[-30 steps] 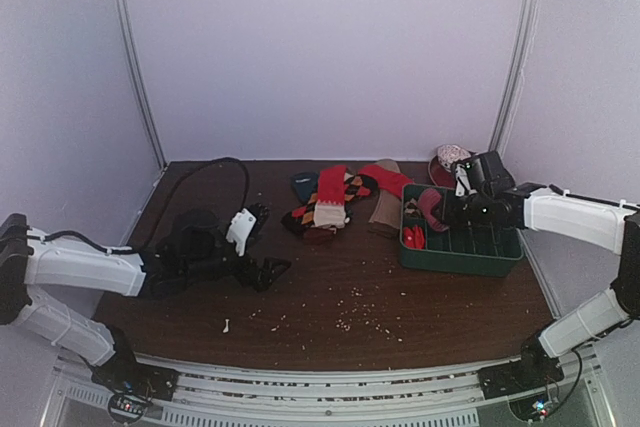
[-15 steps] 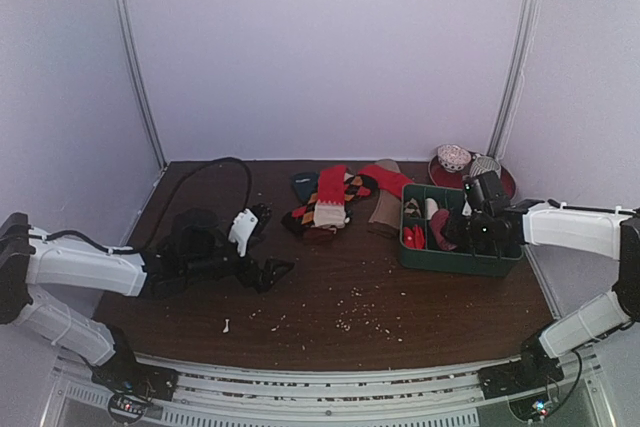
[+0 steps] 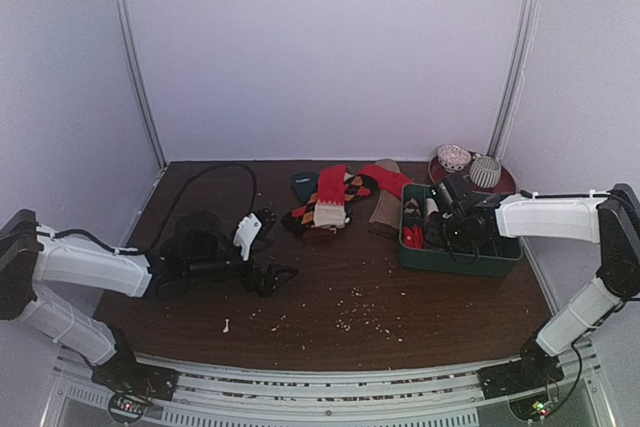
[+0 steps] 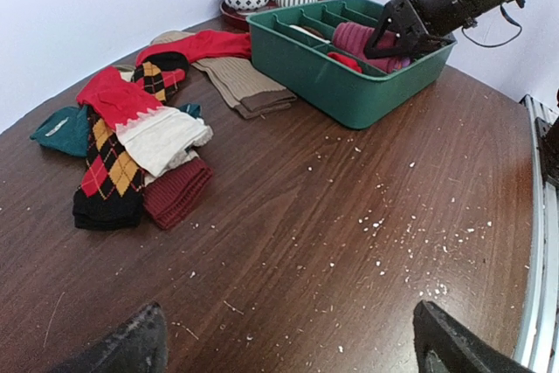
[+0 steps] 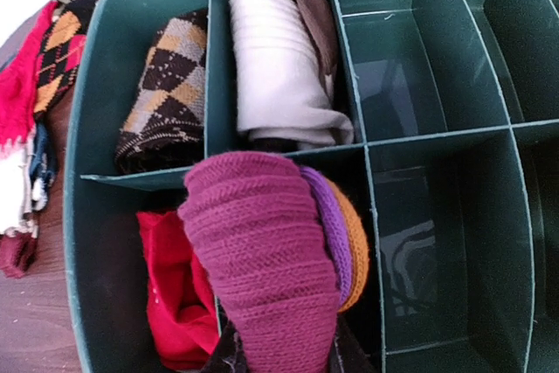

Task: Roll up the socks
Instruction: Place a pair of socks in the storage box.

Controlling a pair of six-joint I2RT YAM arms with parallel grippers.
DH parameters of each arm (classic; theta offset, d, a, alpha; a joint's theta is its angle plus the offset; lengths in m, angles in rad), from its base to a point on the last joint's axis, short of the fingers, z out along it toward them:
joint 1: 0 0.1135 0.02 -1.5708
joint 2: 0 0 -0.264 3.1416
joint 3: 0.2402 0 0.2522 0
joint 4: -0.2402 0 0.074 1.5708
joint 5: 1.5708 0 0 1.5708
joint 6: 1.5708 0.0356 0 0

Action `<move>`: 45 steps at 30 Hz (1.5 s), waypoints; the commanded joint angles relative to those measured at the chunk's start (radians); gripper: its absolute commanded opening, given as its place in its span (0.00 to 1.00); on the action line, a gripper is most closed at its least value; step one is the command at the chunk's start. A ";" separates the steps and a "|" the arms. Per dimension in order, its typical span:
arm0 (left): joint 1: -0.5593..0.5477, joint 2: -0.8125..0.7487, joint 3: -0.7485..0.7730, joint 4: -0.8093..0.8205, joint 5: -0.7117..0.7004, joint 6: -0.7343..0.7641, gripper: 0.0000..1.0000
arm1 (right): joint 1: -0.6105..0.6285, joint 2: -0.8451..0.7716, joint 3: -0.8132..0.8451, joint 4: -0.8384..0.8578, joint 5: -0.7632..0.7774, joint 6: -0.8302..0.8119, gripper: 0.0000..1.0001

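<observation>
Held sock: magenta sock roll [image 5: 262, 251], ribbed knit wound into a fat cylinder, with purple and orange bands showing on one edge.
Right tool: the right gripper [image 3: 446, 227] has its jaws narrowed on the roll's near end; the fingers are mostly hidden under the fabric.
Where it sits: inside the green tray [image 4: 349, 98], over the cell just beside the red roll [image 5: 175, 294]. Its far end overlaps the cross divider, and I cannot tell whether it rests on the cell floor.
Long axis: runs from the right gripper toward the divider, in line with the fingers.
Deciding relation: the open cell lies directly under the roll, so the move looks like a short lowering and release rather than a reach.
Tray neighbours: across the divider, a tan-and-black argyle roll [image 5: 166, 93] and a cream roll [image 5: 279, 76] fill two cells. The rest show a bare, glossy plastic floor.
Left tool: the left gripper [image 4: 288, 351] is spread wide and holds nothing, well apart from the tray.
Loose socks: lying flat beside the tray, on its side toward the left arm, are a tan ribbed sock [image 4: 244, 85], a red sock [image 4: 205, 43], an orange-black argyle sock [image 4: 109, 163] and a teal sock [image 4: 61, 128].
Nearer arm: the left arm for the loose socks, the right arm for the tray.
Surface: dark wooden table [image 4: 349, 242] flecked with pale crumbs.
</observation>
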 commanded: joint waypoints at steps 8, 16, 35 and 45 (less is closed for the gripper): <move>0.006 -0.047 0.001 0.009 0.072 0.008 0.96 | 0.051 0.108 0.065 -0.181 0.110 0.192 0.00; 0.006 -0.097 -0.002 0.001 0.103 -0.001 0.97 | 0.044 0.275 0.159 -0.288 0.008 0.142 0.00; 0.007 -0.086 0.009 -0.033 0.069 0.022 0.96 | -0.021 0.349 0.263 -0.276 -0.107 0.007 0.59; 0.007 -0.062 0.018 -0.037 0.056 0.028 0.96 | -0.032 0.270 0.329 -0.350 -0.091 -0.024 0.67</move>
